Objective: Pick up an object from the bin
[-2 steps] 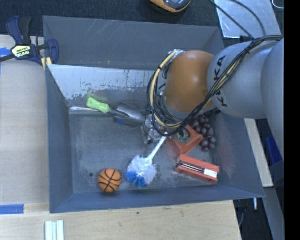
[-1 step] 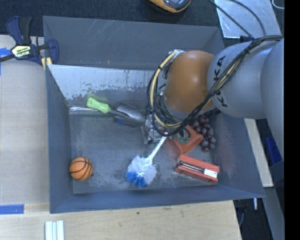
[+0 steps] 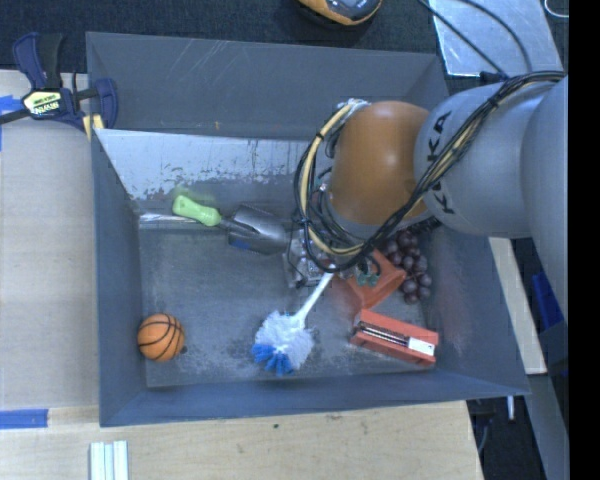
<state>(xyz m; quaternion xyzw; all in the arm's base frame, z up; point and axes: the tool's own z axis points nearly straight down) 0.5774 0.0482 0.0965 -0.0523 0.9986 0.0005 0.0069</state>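
Nearest the lens: the arm's orange dome cover (image 3: 380, 173), ringed by looped black and yellow cables (image 3: 315, 183), sitting above the middle-right of the bin (image 3: 120, 298). Grey arm (image 3: 500, 158) comes in from the right, crossing over the bin's right wall.

Tool (image 3: 305, 260) pokes out below the cover's lower left edge, low over the bin floor near its centre. Mostly hidden by cover and cables. Spread or pressed together: cannot tell.

Brush (image 3: 302, 316): white handle, blue and white bristle head. Lies on the floor, front centre. Head points toward the front wall; handle slants up and to the right, its far end running right up to the tool. Touching or just short of it, cannot tell. Of everything in the bin, this lies closest to the tool.

Just left of the tool: grey metal utensil (image 3: 260, 230) with a bit of blue along its lower edge, close to the back wall. Further left, in line with it, a lime green handle (image 3: 197, 209). One item or two, unclear.

Right of the tool, partly under the arm: orange-red flat piece (image 3: 375, 280), with a bunch of dark purple grapes (image 3: 412, 263) touching it. In front of those, near the front right corner, a red stapler-like block (image 3: 395, 336) with a white end, lying flat.

Small orange basketball (image 3: 160, 337) sits alone in the front left corner, well apart from the tool.
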